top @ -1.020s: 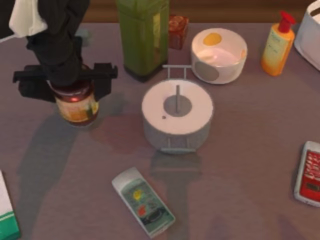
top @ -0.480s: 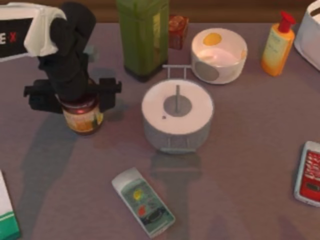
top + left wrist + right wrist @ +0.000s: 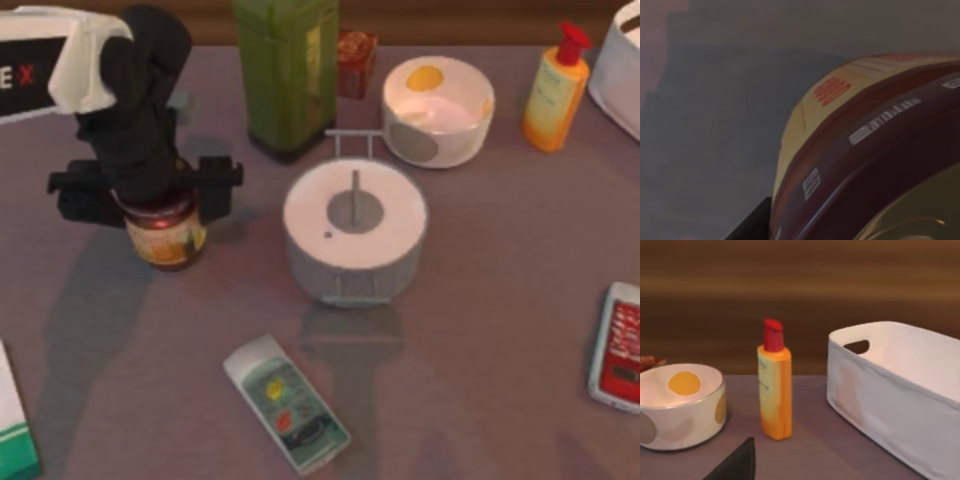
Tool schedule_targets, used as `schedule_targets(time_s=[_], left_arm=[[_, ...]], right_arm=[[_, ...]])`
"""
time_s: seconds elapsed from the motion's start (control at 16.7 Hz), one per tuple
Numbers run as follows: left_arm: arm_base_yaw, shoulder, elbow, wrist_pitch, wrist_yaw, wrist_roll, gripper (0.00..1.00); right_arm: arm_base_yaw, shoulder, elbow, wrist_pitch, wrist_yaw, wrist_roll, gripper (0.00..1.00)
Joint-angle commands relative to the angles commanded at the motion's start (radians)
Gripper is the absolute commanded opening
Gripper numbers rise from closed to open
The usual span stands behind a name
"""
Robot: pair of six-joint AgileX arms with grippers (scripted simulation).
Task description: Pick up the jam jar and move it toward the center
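Note:
The jam jar (image 3: 167,235), with dark red contents and a yellow-green label, stands at the table's left part, left of the white round box. My left gripper (image 3: 150,195) comes down over its top and is shut on it, hiding the lid. In the left wrist view the jam jar (image 3: 850,145) fills the lower right of the picture, with one dark finger (image 3: 747,225) against its side. My right gripper (image 3: 782,474) is outside the top view. It hangs open near the table's far right, facing the orange bottle, with only one fingertip (image 3: 737,462) showing.
A white round box (image 3: 355,235) sits mid-table. Behind it stand a tall green bottle (image 3: 288,75), a small red box (image 3: 357,62) and a spotted bowl (image 3: 438,110). The orange pump bottle (image 3: 556,92), a white bin (image 3: 900,390), a red-white device (image 3: 620,345), a lying bottle with a green label and a carton (image 3: 15,420) are also there.
Over the second, my left gripper carried the jam jar a short way toward the table's near edge and slightly right, and the jar now looks smaller and lower. In the last half second nothing moved.

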Motion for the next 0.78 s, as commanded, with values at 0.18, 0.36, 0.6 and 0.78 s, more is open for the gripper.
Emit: schedule_targets(time_s=[0.18, 0.36, 0.6, 0.78], left_arm=[[0.0, 0.0, 0.0, 0.0, 0.0, 0.0, 0.6], [0.0, 0.0, 0.0, 0.0, 0.0, 0.0, 0.83], [0.0, 0.0, 0.0, 0.0, 0.0, 0.0, 1.0], [0.0, 0.0, 0.0, 0.0, 0.0, 0.0, 1.0]], right_arm=[[0.0, 0.0, 0.0, 0.0, 0.0, 0.0, 1.0], [0.0, 0.0, 0.0, 0.0, 0.0, 0.0, 1.0], [0.0, 0.0, 0.0, 0.0, 0.0, 0.0, 1.0], [0.0, 0.0, 0.0, 0.0, 0.0, 0.0, 1.0]])
